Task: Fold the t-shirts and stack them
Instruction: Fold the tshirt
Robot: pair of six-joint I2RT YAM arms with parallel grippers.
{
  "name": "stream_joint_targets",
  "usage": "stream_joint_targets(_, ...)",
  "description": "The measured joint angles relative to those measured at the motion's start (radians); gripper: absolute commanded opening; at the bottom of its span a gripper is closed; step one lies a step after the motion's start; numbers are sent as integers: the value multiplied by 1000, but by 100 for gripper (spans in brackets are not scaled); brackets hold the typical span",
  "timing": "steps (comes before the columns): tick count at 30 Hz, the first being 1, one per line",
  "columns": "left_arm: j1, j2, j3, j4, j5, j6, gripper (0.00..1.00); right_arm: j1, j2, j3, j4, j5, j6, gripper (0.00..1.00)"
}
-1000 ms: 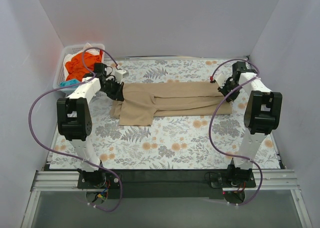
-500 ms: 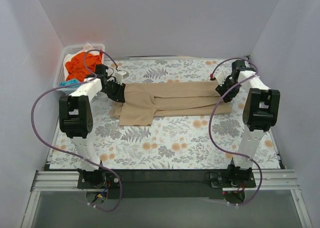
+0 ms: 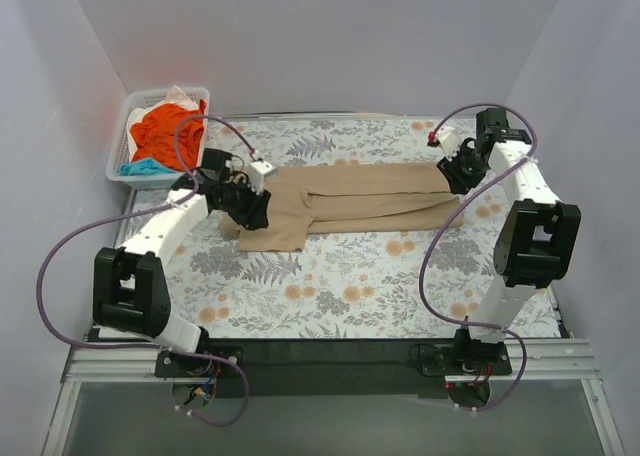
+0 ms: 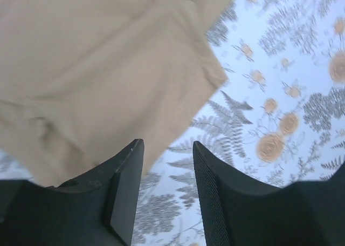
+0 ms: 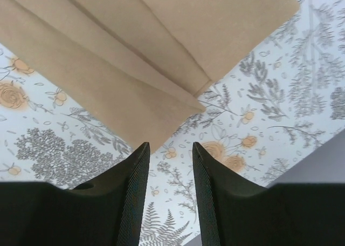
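While the tan t-shirt (image 3: 350, 198) lies flat on the desk (image 3: 350, 296), quick status. Top view: it's a long folded strip across the middle, with one sleeve sticking out toward my bases at the left end. Left gripper (image 3: 252, 208) is over that end, right gripper (image 3: 455, 174) over the other. The orange shirt (image 3: 160, 128) and a teal piece (image 3: 145, 165) are in the basket (image 3: 150, 92) at the far left corner, well apart from the strip.

Left wrist: jaws parted, nothing between them. The cloth edge runs just past one finger (image 4: 121, 192), and the gap looks onto bare desk.

Right wrist: jaws parted narrowly, empty. The shirt's corner points at the gap, with stacked fold layers showing above it.

Risks, my read:
- Right side: pinching only the top layer means the fold opens on lift.
- Left side: grabbing the sleeve alone means the body drags and the strip skews.
- Uneven lift between the arms would twist the crease.
- Going too deep could snag the desk cover along with the cloth, since they lie flush.
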Motion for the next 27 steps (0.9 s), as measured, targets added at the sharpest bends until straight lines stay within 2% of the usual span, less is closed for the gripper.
stream_joint_targets(4, -155, -15, -149, 35, -62, -37, 39, 0, -4, -50, -14, -19, 24, 37)
stream_joint_targets(8, -247, 22, -203, 62, -151, -104, 40, 0, -5, -92, -31, -32, 36, 38)
stream_joint_targets(17, -278, 60, -214, 179, -305, -189, 43, 0, -6, -124, -43, -37, 40, 37)
stream_joint_targets(22, -284, 123, -217, 196, -324, -190, 39, 0, -6, -122, -43, -41, 40, 38)
stream_joint_targets(25, -291, 131, -218, 211, -339, -186, 31, 0, -6, -121, -43, -41, 40, 38)
stream_joint_targets(27, -292, 134, -218, 216, -354, -184, 15, 0, -6, -121, -43, -40, 40, 38)
